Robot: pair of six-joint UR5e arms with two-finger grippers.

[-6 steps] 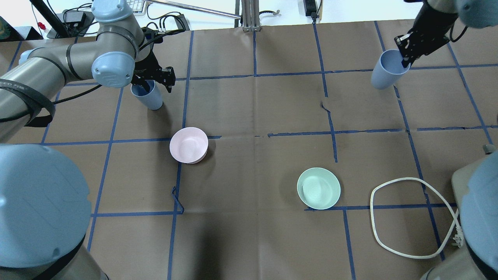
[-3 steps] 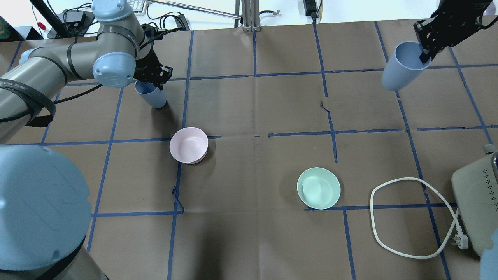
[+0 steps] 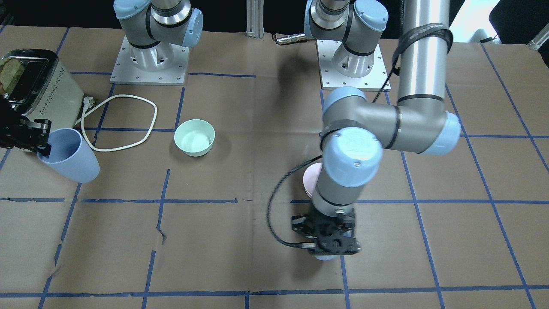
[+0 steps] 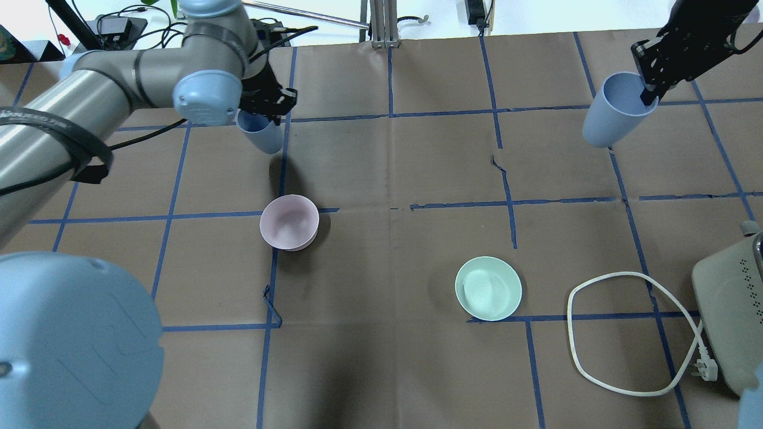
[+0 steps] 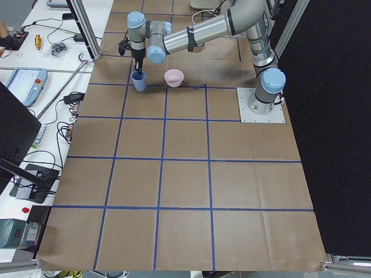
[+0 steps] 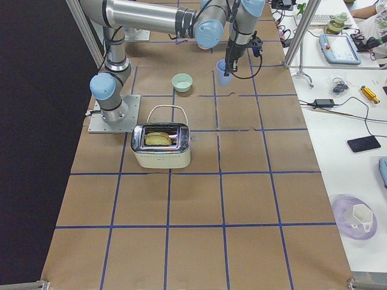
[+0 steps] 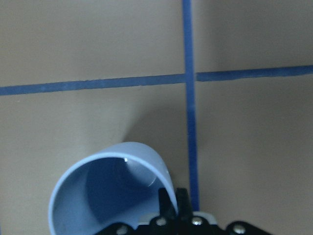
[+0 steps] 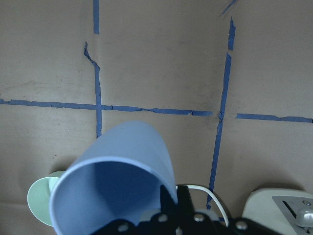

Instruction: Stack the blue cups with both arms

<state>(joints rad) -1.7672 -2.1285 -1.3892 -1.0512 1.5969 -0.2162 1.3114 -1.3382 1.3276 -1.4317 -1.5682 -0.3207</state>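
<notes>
Two pale blue cups are held, one by each arm. My left gripper [image 4: 266, 111] is shut on the rim of one blue cup [image 4: 261, 134], which hangs tilted above the table's far left. This cup also shows in the left wrist view [image 7: 105, 188] and is almost hidden under the gripper [image 3: 328, 242] in the front view. My right gripper [image 4: 650, 89] is shut on the rim of the other blue cup [image 4: 614, 116], held tilted in the air at the far right. That cup also shows in the front view [image 3: 70, 156] and the right wrist view [image 8: 117, 171]. The two cups are far apart.
A pale pink bowl [image 4: 289, 221] stands left of centre, just nearer than the left cup. A mint-green bowl [image 4: 488, 288] stands right of centre. A toaster [image 4: 730, 316] with its looped white cord [image 4: 620, 273] is at the near right.
My left gripper has lifted its cup off the table and carried it to the right. My right gripper has raised its cup and shifted it a little to the right.
</notes>
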